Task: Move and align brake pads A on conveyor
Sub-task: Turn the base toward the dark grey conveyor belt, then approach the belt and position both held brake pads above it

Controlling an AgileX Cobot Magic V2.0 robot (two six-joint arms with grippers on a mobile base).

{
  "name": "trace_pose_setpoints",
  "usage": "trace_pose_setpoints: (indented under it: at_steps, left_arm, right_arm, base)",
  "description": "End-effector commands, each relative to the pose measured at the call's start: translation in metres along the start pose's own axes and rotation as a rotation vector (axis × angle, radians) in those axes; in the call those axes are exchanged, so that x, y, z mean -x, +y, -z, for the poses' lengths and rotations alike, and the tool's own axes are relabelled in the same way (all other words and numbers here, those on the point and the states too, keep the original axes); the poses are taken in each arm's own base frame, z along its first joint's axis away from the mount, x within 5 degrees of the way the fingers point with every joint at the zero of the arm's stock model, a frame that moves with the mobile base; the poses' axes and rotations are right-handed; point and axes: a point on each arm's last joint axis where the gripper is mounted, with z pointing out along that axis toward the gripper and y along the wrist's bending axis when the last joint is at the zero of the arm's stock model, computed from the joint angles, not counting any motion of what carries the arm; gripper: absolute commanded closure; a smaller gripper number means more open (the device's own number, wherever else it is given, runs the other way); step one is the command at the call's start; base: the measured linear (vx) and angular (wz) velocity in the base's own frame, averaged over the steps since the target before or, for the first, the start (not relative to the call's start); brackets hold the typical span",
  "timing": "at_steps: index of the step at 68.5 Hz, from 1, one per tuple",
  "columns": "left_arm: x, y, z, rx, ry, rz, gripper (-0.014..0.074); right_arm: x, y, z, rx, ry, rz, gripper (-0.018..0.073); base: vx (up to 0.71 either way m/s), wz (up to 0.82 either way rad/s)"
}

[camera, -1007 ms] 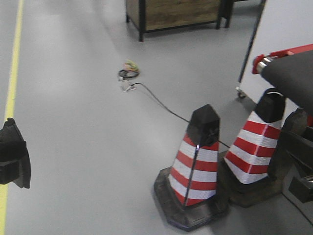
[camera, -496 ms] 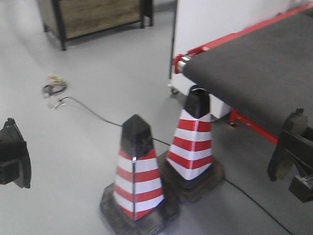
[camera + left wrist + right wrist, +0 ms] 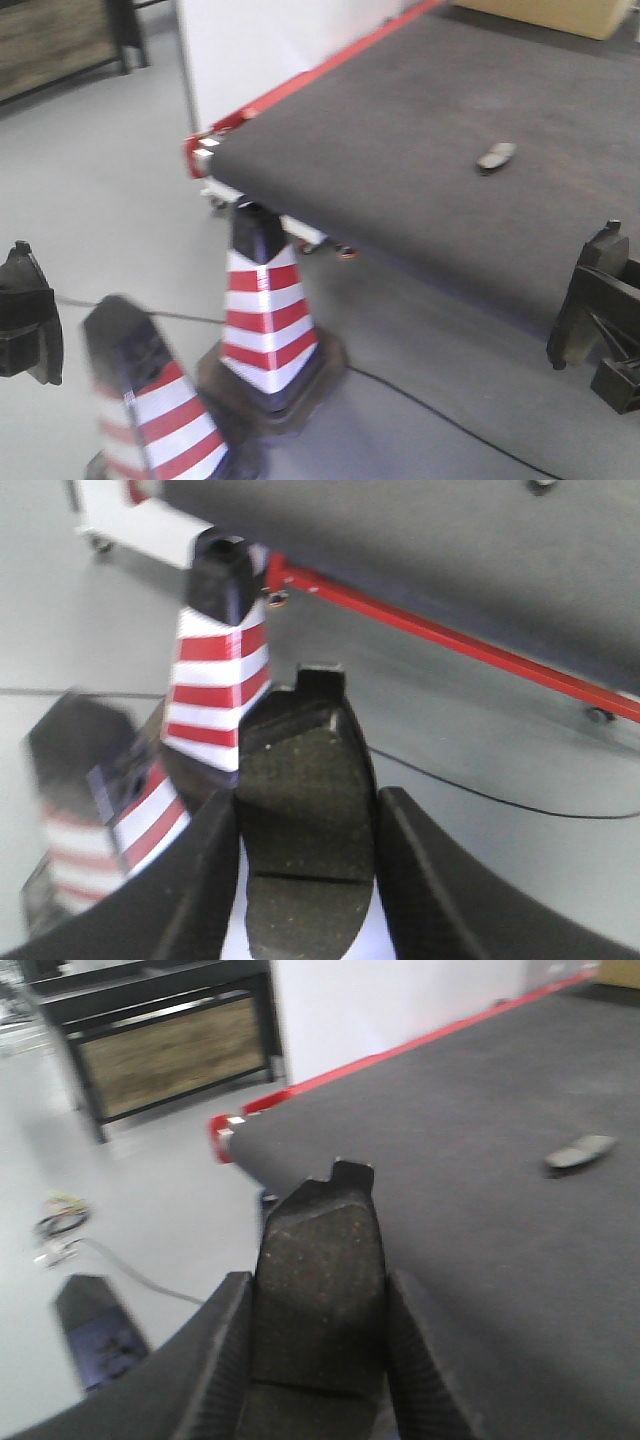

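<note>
Grey floor (image 3: 120, 200), striped cones (image 3: 262, 310), wooden cabinet (image 3: 170, 1045), white panel (image 3: 250, 45)

Two red-and-white striped traffic cones with black tops and bases (image 3: 265, 305) stand on the smooth grey floor (image 3: 110, 190). A thin black cable (image 3: 440, 420) trails across it. A dark-framed wooden cabinet (image 3: 170, 1045) stands farther back.

Brake pad (image 3: 496, 156) on conveyor (image 3: 420, 130)
</note>
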Motion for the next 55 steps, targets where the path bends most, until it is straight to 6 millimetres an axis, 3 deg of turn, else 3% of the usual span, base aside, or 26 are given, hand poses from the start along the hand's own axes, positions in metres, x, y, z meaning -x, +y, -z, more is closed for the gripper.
trace_pose_setpoints:
  at_steps: [1,55]
  left_arm:
    - [0.0130,-0.0048,0.0065,-0.044,-0.097,-0.001,0.0540]
    - [0.0130,-0.0048,0.0065,-0.044,-0.097,-0.001,0.0540]
  right_arm:
    - [0.0185,0.0041,0.0036,0.037,-0.123,0.017,0.0536]
    - [0.0185,0.0041,0.0036,0.037,-0.123,0.017,0.0536]
  base:
    - [0.21,-0.56]
    - [0.23,-0.45]
